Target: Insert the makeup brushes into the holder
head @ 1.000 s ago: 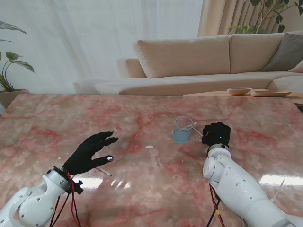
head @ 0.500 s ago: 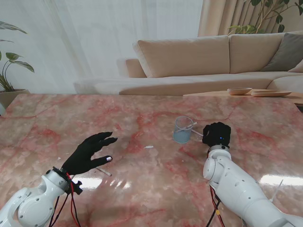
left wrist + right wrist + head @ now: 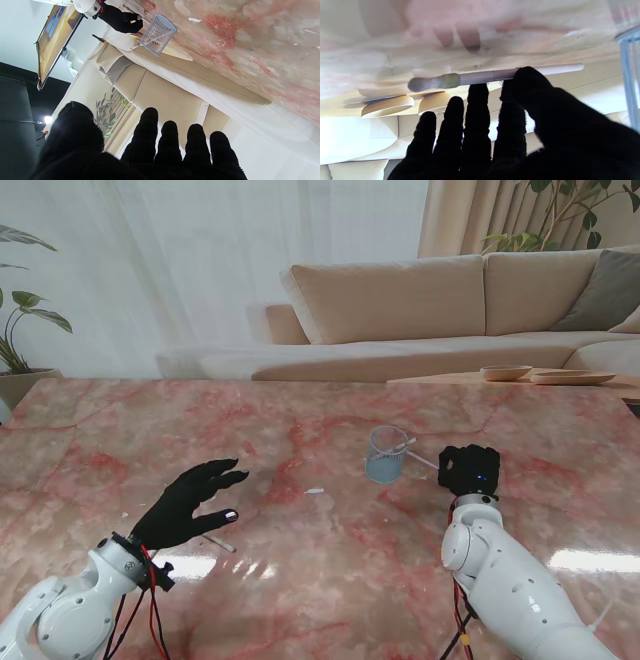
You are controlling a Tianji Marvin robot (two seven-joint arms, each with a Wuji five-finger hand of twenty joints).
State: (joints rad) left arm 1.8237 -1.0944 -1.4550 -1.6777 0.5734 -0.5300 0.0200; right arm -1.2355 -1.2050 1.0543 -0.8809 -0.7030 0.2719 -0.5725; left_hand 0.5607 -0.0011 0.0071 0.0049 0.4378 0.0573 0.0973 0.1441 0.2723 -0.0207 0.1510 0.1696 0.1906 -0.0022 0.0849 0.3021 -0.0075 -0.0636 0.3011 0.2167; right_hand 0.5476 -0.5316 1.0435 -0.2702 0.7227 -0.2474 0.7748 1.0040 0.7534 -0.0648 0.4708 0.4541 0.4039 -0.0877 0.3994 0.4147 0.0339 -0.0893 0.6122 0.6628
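The right hand (image 3: 469,469) has shifted to the right since 0.5 s ago, and farther than in the half second before that; it now sits apart from the holder (image 3: 385,455) rather than just beside it. In the right wrist view the hand (image 3: 520,130) pinches a makeup brush (image 3: 480,77) between thumb and index finger — the white handle runs across the fingertips, the grey bristle head (image 3: 420,84) points away from the holder, whose blue bars (image 3: 628,75) show at the frame's edge. From the stand the brush appears only as a thin pale line (image 3: 424,459) stretching from the hand toward the holder's rim.

The holder, a clear bluish wire cup, stands upright on the marble table (image 3: 320,560), unchanged in place across all 3 frames. The left wrist view shows it (image 3: 158,34) with a pale stick-like thing inside it — I cannot tell what it is.

The left hand (image 3: 190,502) has not moved: it hovers well above the table on the left with fingers spread, holding nothing. Under its thumb side lies a second brush (image 3: 216,542), pale and thin, still flat on the marble. A small white scrap (image 3: 314,491) lies between the left hand and the holder, where it was before.
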